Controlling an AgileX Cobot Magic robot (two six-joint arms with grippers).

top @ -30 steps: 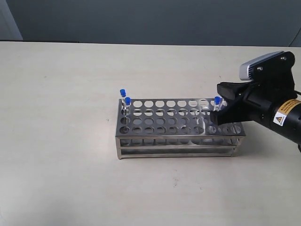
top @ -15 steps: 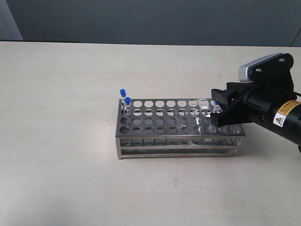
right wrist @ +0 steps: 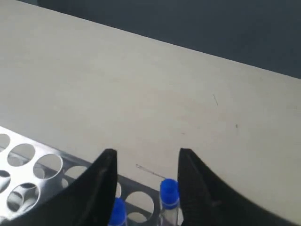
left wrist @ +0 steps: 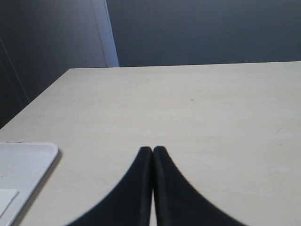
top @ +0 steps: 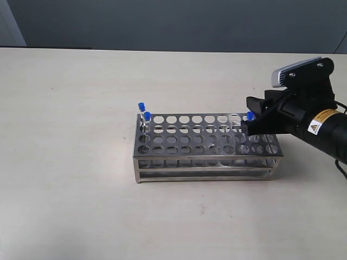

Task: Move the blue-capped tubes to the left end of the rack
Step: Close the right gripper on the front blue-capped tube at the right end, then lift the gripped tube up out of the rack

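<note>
The steel rack (top: 206, 147) lies across the table. Two blue-capped tubes (top: 141, 106) (top: 146, 116) stand in holes at its left end. At the right end, a third blue cap (top: 251, 115) shows between the fingers of my right gripper (top: 248, 115). In the right wrist view that gripper (right wrist: 147, 154) is open over the rack (right wrist: 44, 165). One blue-capped tube (right wrist: 169, 192) stands between its fingers, close to one of them. Another blue-capped tube (right wrist: 117, 212) is half hidden by the other finger. My left gripper (left wrist: 153, 149) is shut and empty over bare table, out of the exterior view.
The corner of a white tray (left wrist: 21, 165) lies beside the left gripper near the table's edge. The right arm's black body (top: 309, 122) hangs over the rack's right end. A dark wall runs behind the table.
My right gripper has opened from shut. It dipped over the rack's right end, then drew slightly back to the right. The tubes have stayed in their holes.
</note>
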